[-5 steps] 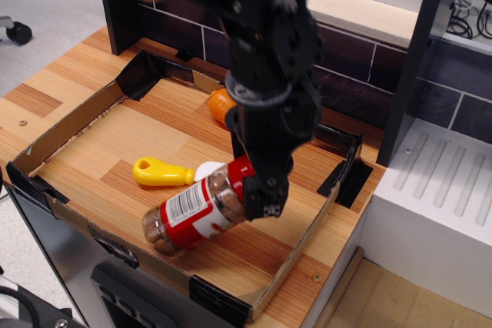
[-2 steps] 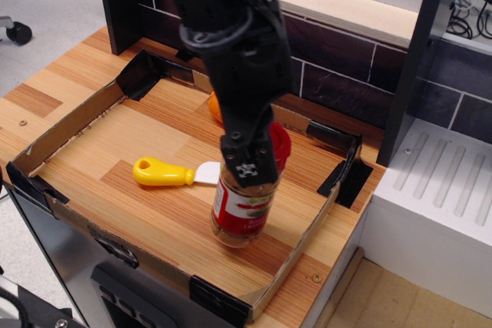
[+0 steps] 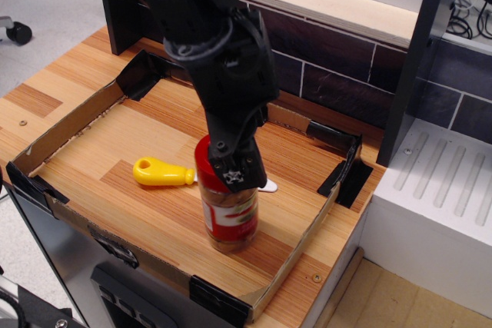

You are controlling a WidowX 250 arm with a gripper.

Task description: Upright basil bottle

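Your bottle [image 3: 229, 217] stands upright on the counter [image 3: 146, 151], inside the low cardboard wall [image 3: 296, 255] and near its front right edge, with open wood behind and to the left. Your fingers [image 3: 234, 167] are opening around its upper part. The knife [image 3: 163, 173] lies just beside it.

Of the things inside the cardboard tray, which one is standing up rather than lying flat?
The basil bottle, being let go at its red cap by the gripper. The yellow-handled toy knife lies flat to its left.
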